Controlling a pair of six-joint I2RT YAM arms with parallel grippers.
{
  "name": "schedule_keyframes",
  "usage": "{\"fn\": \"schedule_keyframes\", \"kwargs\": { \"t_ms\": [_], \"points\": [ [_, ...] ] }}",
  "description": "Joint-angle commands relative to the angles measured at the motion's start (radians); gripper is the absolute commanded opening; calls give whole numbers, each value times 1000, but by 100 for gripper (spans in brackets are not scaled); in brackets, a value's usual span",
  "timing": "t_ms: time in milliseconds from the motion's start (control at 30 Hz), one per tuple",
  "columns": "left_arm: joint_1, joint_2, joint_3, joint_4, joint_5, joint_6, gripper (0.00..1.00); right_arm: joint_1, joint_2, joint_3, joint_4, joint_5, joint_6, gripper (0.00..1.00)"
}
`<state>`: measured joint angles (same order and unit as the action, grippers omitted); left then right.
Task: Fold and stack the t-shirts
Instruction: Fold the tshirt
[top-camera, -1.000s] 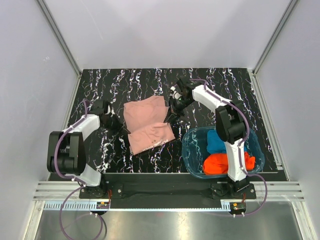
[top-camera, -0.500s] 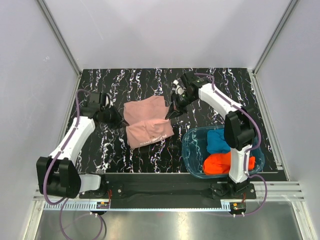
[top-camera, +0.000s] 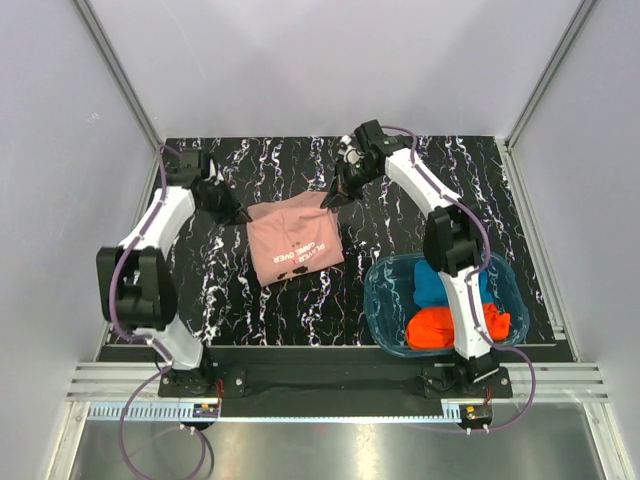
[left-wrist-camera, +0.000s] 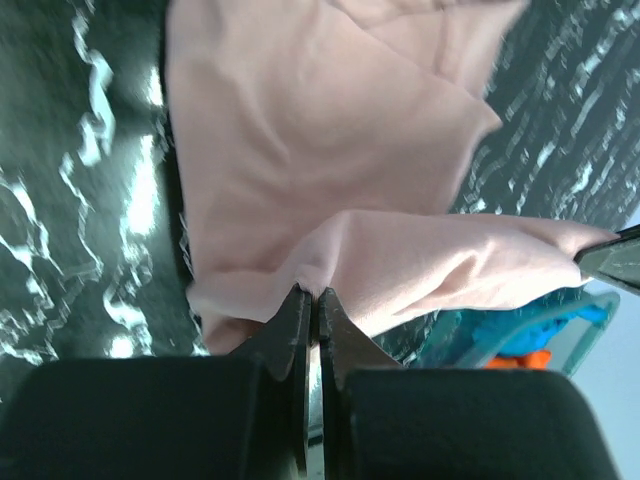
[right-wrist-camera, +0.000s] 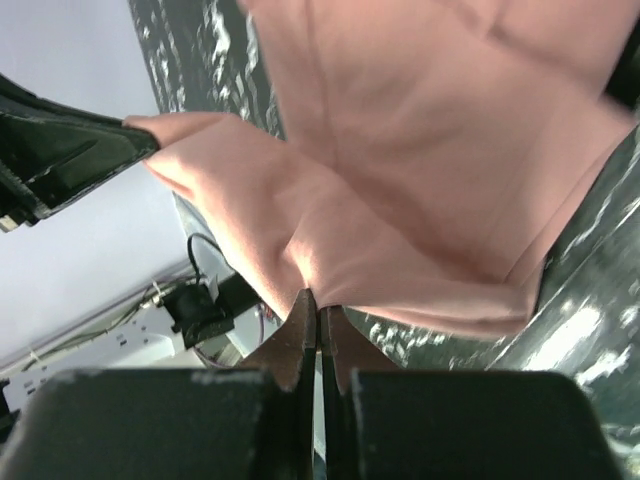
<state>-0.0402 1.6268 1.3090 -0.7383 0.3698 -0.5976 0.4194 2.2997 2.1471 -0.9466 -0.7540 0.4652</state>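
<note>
Now left end effector (top-camera: 242, 219) and right end effector (top-camera: 327, 203) clench pink t-shirt (top-camera: 293, 243) corners.

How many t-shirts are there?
3. A pink t-shirt lies on the table, its far corners pinched by the left fingers and right fingers. A blue t-shirt and an orange-red t-shirt sit in the plastic tub; others may hide beneath.

The pink t-shirt (top-camera: 292, 240) at centre is soft, matt cloth, the black white-veined table (top-camera: 470, 190) gleams glossy and smooth, and the tub (top-camera: 375, 300) at lower right is translucent blue plastic.
</note>
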Motion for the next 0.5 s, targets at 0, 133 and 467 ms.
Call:
{"fn": "schedule_keyframes", "kwargs": {
  "t_ms": [0,133,467],
  "points": [
    [37,56,97,33,24,54,0,-22,82,126,-1,-41,27,0],
    [40,155,196,42,34,71,0,-36,187,270,-9,-67,47,0],
    [86,389,398,132,87,22,9,-64,363,395,363,-146,297,10]
  ]
}}
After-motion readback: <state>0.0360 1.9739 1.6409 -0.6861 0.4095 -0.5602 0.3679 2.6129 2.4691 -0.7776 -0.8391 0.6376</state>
